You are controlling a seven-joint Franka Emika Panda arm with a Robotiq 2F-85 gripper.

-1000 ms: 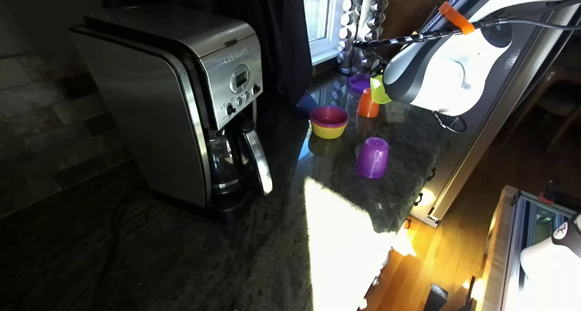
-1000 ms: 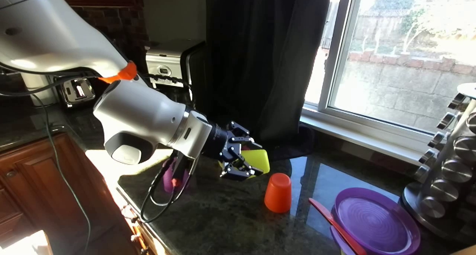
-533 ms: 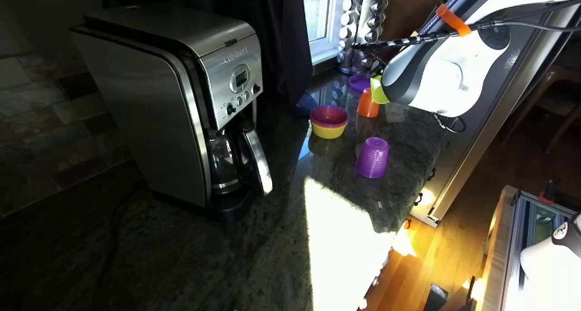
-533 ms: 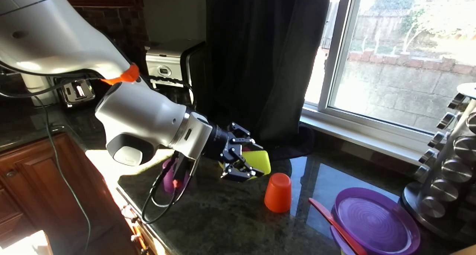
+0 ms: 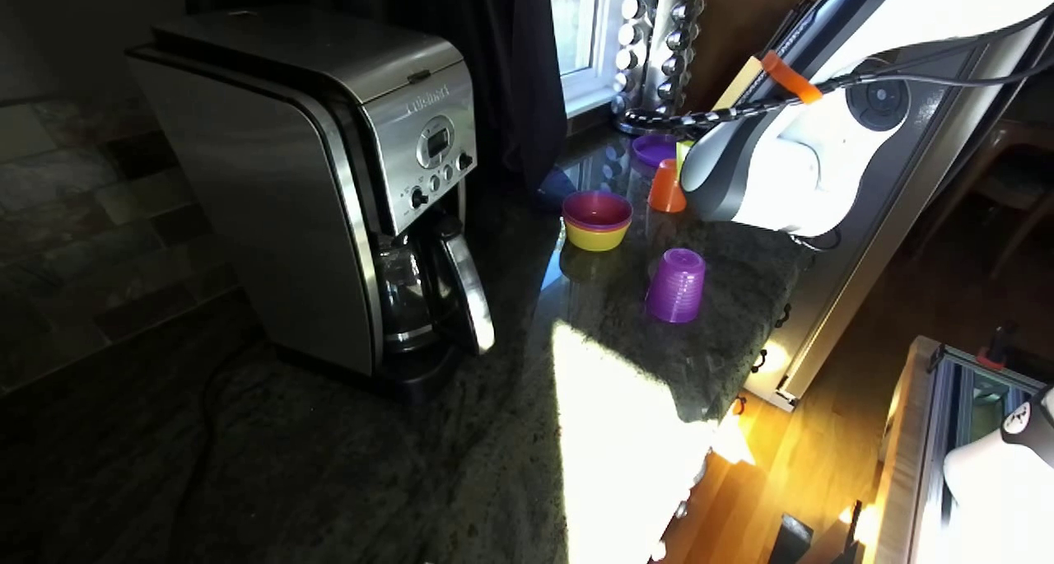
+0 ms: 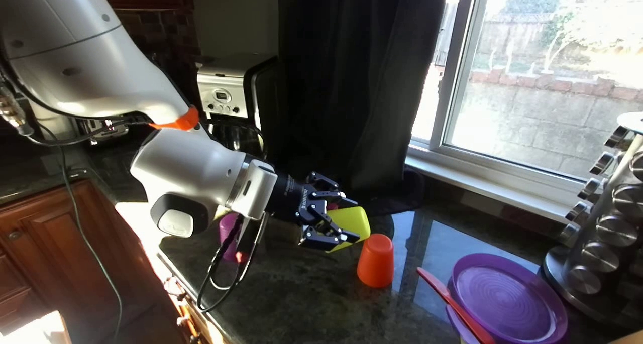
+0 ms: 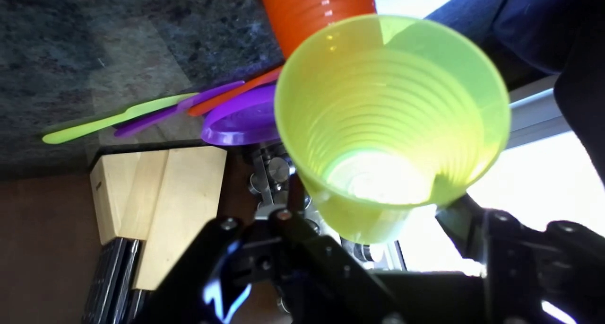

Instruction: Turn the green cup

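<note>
My gripper (image 6: 350, 220) is shut on the lime-green cup (image 6: 357, 217), one finger on each side, and holds it above the dark counter. In an exterior view the cup lies tilted, its closed base pointing away from the gripper. In the wrist view the open mouth of the green cup (image 7: 387, 101) faces the camera, with black fingers (image 7: 456, 217) at its sides. In an exterior view only a sliver of the green cup (image 5: 682, 154) shows; the arm hides the rest and the gripper. An orange cup (image 6: 376, 263) stands upside down close beside and below the green cup.
A purple cup (image 5: 677, 286) stands upside down nearer the coffee maker (image 5: 420, 160). Stacked bowls (image 5: 596, 238) stand by the curtain. A purple plate (image 6: 507, 296) with a red knife (image 6: 452, 304) lies before the spice rack (image 6: 598, 228). A knife block (image 7: 175, 196) shows in the wrist view.
The arm has come lower and shifted. The gripper and green cup have tipped up nearer to level and moved slightly closer to the orange cup. The grip on the cup looks the same.
</note>
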